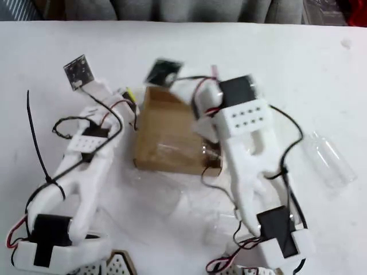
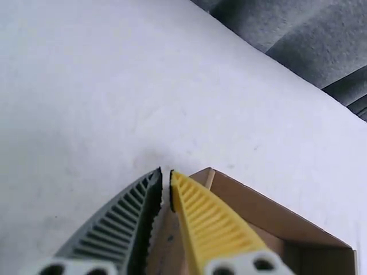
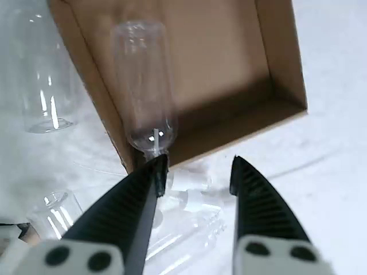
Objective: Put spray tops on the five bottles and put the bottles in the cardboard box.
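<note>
Looking barely started: one clear bottle (image 3: 142, 80) lay in the cardboard box (image 1: 163, 132) at mid-frame, neck against the wall, and I couldn't tell if it had a spray top. A second bottle (image 1: 328, 157) lay topless at the right. The right gripper (image 3: 198, 166) was spread open beside that neck, and the left gripper (image 2: 166, 177) was pinched closed on nothing

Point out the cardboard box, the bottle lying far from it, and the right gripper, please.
cardboard box (image 1: 163, 129): high view, bare inner floor.
bottle (image 1: 330, 157): high view, middle of clear body.
right gripper (image 3: 198, 163): right wrist view, midway between its open fingertips.
</note>
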